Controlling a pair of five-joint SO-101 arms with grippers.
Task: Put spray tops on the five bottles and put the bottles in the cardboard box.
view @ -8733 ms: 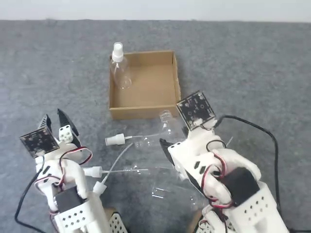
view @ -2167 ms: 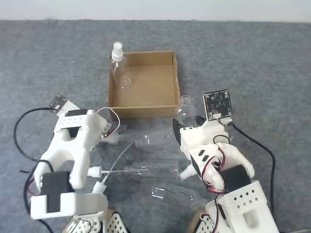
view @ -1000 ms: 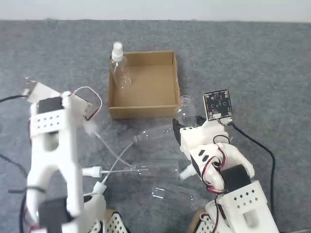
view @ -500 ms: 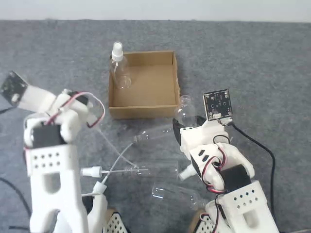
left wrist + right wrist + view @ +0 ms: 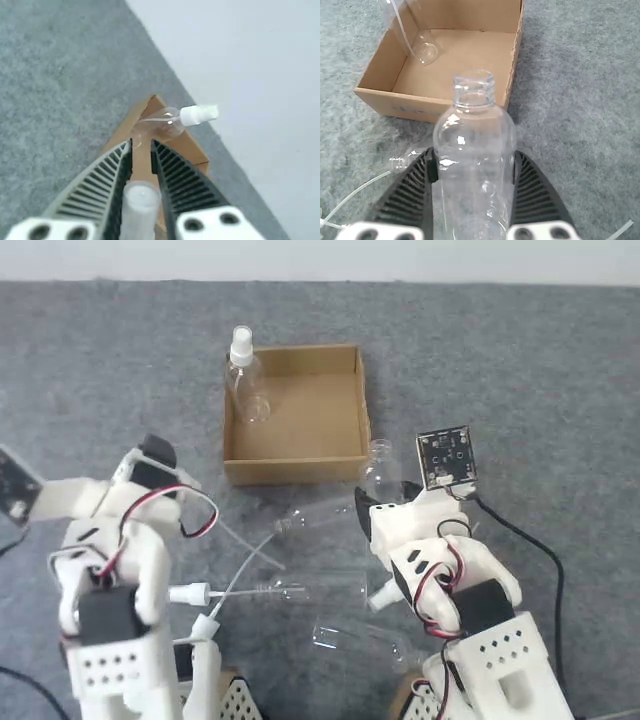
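Left gripper [image 5: 141, 150] pinches a white spray top [image 5: 139, 210]; right gripper [image 5: 473, 156] clamps an uncapped bottle [image 5: 472, 125]. It's just off a corner of the cardboard box [image 5: 380, 99].

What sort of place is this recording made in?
Probably a lab or hobby test bench: a grey carpet-like mat as the work surface, a plain white wall behind, and a white arm with exposed wiring.

One bottle [image 5: 247, 385] in box [image 5: 310, 415] — far-left corner
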